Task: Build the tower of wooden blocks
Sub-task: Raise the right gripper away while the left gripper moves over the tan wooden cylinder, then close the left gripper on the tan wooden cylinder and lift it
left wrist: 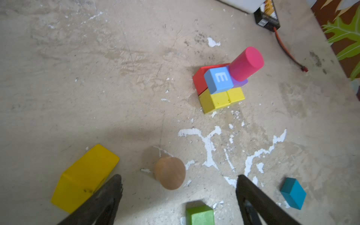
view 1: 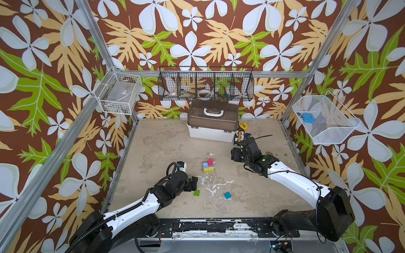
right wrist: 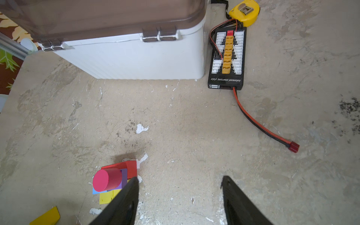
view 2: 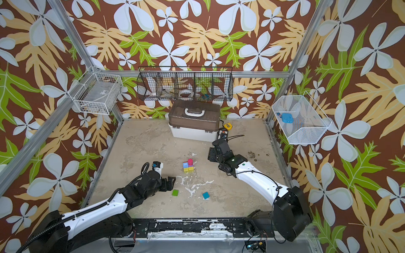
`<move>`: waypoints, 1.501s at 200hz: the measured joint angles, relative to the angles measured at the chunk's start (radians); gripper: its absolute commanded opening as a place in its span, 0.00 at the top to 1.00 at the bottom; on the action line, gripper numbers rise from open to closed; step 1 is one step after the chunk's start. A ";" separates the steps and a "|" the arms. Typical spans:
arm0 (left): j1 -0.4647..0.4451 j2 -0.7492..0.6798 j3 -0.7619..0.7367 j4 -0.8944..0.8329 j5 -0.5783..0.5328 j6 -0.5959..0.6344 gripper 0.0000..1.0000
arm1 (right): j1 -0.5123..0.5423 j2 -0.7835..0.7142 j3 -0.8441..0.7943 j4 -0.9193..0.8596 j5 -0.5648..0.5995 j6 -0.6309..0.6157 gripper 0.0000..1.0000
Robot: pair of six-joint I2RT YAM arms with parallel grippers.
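The wood block tower [view 1: 208,166] stands near the middle of the desk [view 1: 153,142]. It is a small pile of smooth painted pieces. Two yellow cubes [left wrist: 220,100] sit side by side at its base, with a red block [left wrist: 199,78] touching them behind. On top are a blue cube with a white "E" [left wrist: 219,79] and a purple block [left wrist: 241,82], and a matte pink cylinder [left wrist: 246,63] stands on end on the purple one. Loose pieces lie apart from the tower towards the desk's front: a yellow wedge [left wrist: 85,179], a bare tan wooden cylinder [left wrist: 170,173], a green block [view 1: 196,192] and a teal cube [view 1: 227,195]. The left pincer [view 1: 194,183] hangs just beside the green block, its black fingers spread wide and released, gripping nothing. The right pincer [right wrist: 180,178] is to the right of the tower, its jaws likewise parted and empty over bare desk. The desk top is mottled beige, scuffed, with chipped white patches. At the back stands a white plastic box with a translucent brown lid [right wrist: 136,58]. Just beside the box lie a black charging board with orange sockets [right wrist: 227,58], its red-and-black cable [right wrist: 253,118] and a yellow tape measure [right wrist: 244,12].
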 measured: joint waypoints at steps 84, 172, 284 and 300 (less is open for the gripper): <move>-0.006 0.108 0.048 -0.025 -0.014 0.081 0.24 | 0.000 0.092 0.037 0.000 0.006 0.006 0.33; -0.077 0.305 0.133 -0.032 -0.072 0.111 0.34 | 0.000 0.100 0.047 -0.005 0.006 0.006 0.33; -0.077 0.362 0.157 -0.044 -0.089 0.118 0.50 | 0.000 0.117 0.057 -0.009 -0.005 0.006 0.33; -0.077 0.367 0.159 -0.044 -0.089 0.122 0.52 | 0.000 0.117 0.057 -0.009 -0.006 0.006 0.33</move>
